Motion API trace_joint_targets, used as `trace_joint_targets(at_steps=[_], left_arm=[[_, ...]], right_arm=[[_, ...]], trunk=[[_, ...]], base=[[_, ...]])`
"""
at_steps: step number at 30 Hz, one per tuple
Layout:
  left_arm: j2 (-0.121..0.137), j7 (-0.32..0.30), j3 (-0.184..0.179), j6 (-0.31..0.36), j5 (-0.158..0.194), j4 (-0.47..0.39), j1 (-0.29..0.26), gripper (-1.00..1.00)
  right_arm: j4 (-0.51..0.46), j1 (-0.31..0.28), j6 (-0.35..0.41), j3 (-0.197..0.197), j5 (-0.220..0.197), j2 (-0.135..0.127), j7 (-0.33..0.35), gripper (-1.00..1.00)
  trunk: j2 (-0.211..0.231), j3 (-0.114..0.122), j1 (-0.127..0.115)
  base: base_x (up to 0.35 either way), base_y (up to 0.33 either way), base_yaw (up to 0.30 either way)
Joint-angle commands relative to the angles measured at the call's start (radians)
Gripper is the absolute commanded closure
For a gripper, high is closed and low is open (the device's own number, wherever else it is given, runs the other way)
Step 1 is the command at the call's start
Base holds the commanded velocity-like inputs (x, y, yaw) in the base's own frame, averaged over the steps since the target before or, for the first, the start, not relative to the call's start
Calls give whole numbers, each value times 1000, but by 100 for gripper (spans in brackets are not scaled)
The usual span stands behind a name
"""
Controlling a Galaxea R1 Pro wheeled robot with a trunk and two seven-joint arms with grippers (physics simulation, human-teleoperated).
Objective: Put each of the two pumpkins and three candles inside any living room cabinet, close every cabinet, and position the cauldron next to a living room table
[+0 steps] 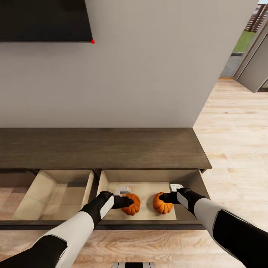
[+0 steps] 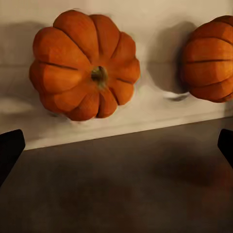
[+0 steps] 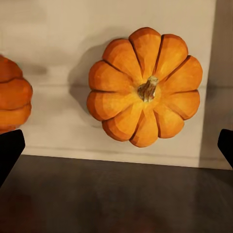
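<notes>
Your left tool (image 1: 128,201) and your right tool (image 1: 163,197) both hang over the right-hand open drawer (image 1: 111,214) of the cabinet (image 1: 100,149), and each has its fingers spread wide: in both wrist views the dark fingertips (image 2: 9,150) sit far apart at the picture's edges with nothing between them.

You have two pumpkins in view, both lying on the pale floor of that drawer. The left pumpkin (image 1: 133,204) sits right at the tip of your left tool, partly covered by it from the head camera. In the left wrist view it (image 2: 85,65) lies beyond the drawer's dark front edge, off toward one finger rather than centred.

The right pumpkin (image 1: 162,203) lies just beside the first, apart from it by a small gap, and right under the tip of your right tool. The right wrist view shows it (image 3: 144,87) stem up, nearer the middle of the open fingers, with the other one (image 3: 12,97) at the frame's edge.

You have two drawers pulled out: this one, and a second open drawer (image 1: 56,193) to its left. Above the cabinet hangs one dark TV screen (image 1: 42,20).
</notes>
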Motion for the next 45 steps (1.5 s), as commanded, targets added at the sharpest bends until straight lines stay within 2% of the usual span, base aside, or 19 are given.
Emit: trace_joint_targets(at_steps=[1, 9, 14, 21, 30, 45], left_arm=[[0, -1, -1, 4, -1, -1, 0, -100], [0, -2, -1, 5, -1, -1, 0, -100], [0, -7, -1, 18, -1, -1, 0, -100], [0, 0, -1, 129, -1, -30, 0, -100], [0, 2, -1, 197, -1, -43, 0, -100], [0, 3, -1, 208, -1, -44, 0, -100]], right_arm=[[0, -1, 3, 8, -6, 0, 3, -100], [0, -1, 3, 9, -6, 0, 3, -100], [0, -1, 6, 9, -4, 0, 3, -100], [0, -1, 17, 9, -2, 0, -4, -100], [-2, -1, 109, 9, 0, 0, -6, -100], [-2, -1, 116, 7, 1, 0, -5, -100]], trunk=[[0, -1, 0], [0, -1, 0], [35, 15, -19], [84, 37, -46], [147, 65, -81], [252, 112, -138]], base=[[0, 0, 0], [0, 0, 0], [0, 0, 0], [0, 0, 0], [0, 0, 0], [0, 0, 0]])
